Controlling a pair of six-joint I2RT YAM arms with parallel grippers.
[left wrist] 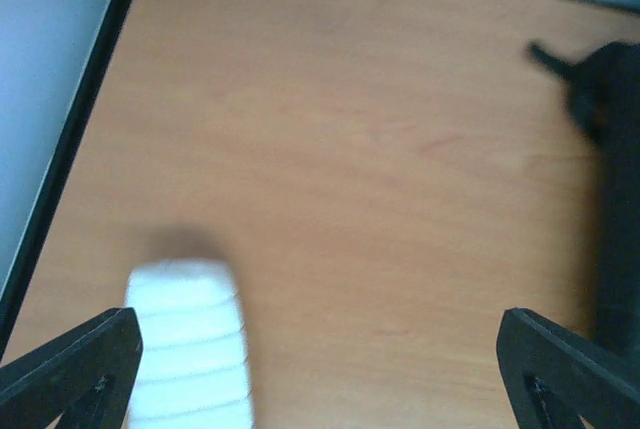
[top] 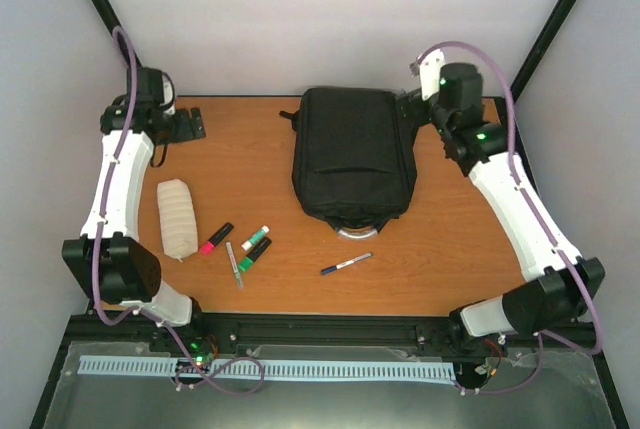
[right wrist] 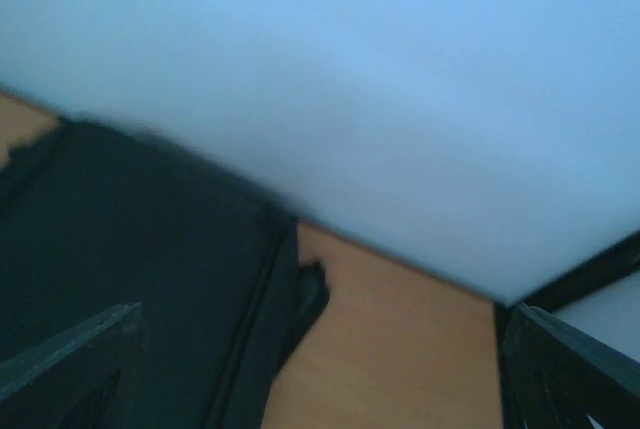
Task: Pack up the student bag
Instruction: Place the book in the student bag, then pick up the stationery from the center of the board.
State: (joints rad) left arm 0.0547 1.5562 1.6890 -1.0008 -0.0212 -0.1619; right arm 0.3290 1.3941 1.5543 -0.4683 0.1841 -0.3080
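The student bag (top: 350, 164) is a large black backpack lying flat at the table's middle back, its grey loop handle (top: 355, 232) toward the near side. My left gripper (top: 188, 127) hovers open at the far left corner, away from the bag. In the left wrist view its fingertips (left wrist: 75, 369) stand wide apart over wood and the end of the white pouch, and the bag's edge (left wrist: 615, 149) shows at the right. My right gripper (top: 412, 109) is open beside the bag's far right corner. The right wrist view shows the bag (right wrist: 130, 269) at lower left and nothing between the fingertips (right wrist: 570, 364).
A white ribbed pouch (top: 177, 217) (left wrist: 190, 344) lies at the left. Near it lie a pink highlighter (top: 215, 238), two green markers (top: 254, 247) and a grey pen (top: 234, 264). A blue pen (top: 346, 264) lies in front of the bag. White walls enclose the table.
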